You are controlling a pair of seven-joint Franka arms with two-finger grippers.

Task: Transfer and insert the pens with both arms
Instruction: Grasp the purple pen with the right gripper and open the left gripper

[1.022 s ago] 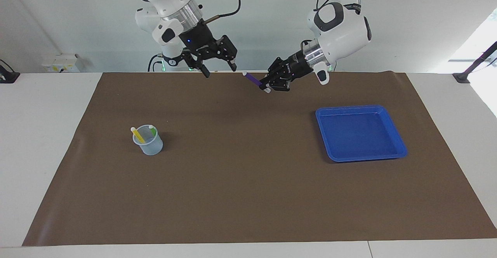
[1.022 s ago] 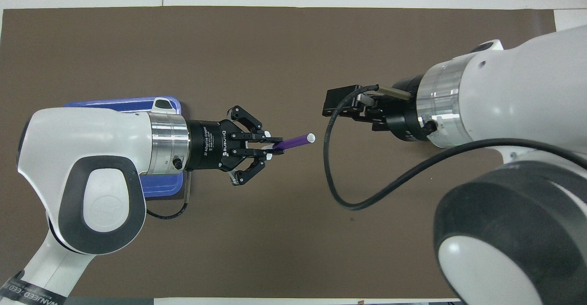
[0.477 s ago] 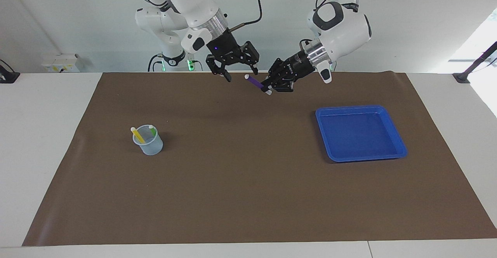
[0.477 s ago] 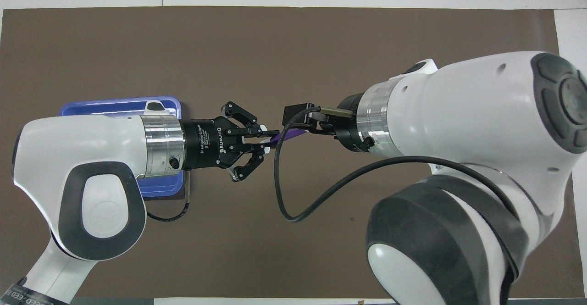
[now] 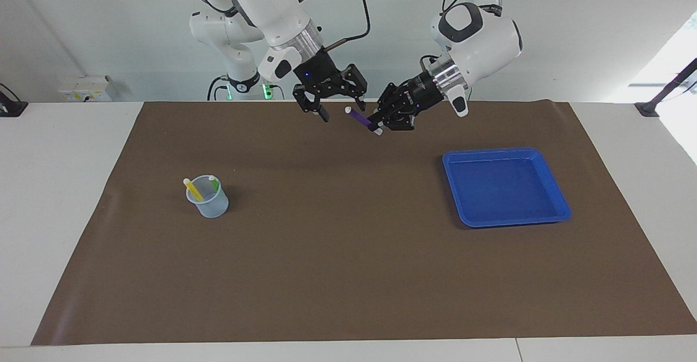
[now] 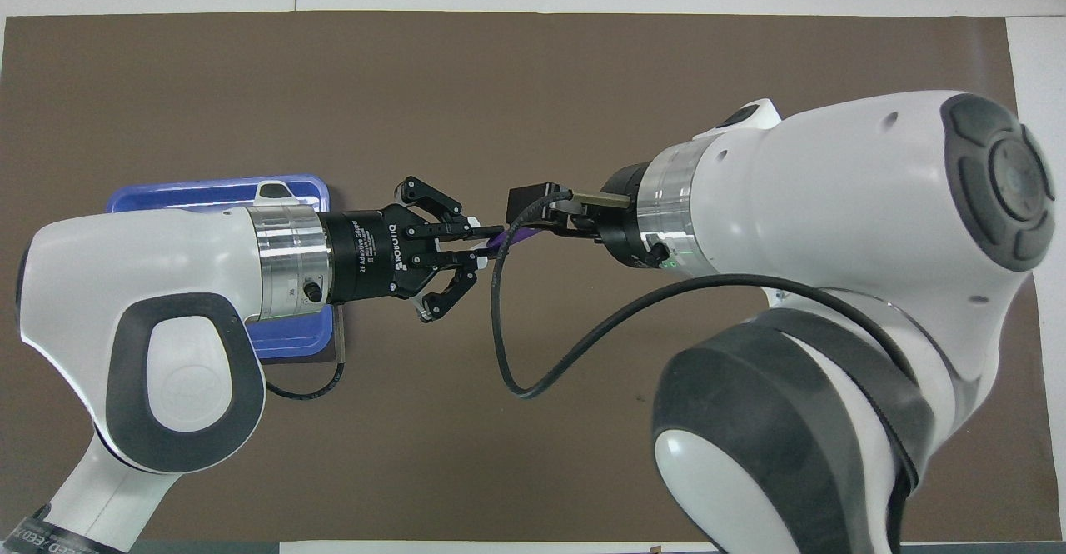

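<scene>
Left hand (image 5: 377, 124) clamped, right hand (image 5: 341, 106) spread.

In the overhead view the left arm (image 6: 166, 321) covers most of the blue tray (image 6: 216, 192), and the right arm (image 6: 833, 287) hides the cup and its 2 pens entirely. There the right end effector (image 6: 533, 217) sits over the purple pen (image 6: 510, 239), so only a short purple stretch shows. Both arms run off the pictures' edges. In the facing view the green pen (image 5: 214, 184) shows only as a tip above the cup (image 5: 209, 201) rim.
</scene>
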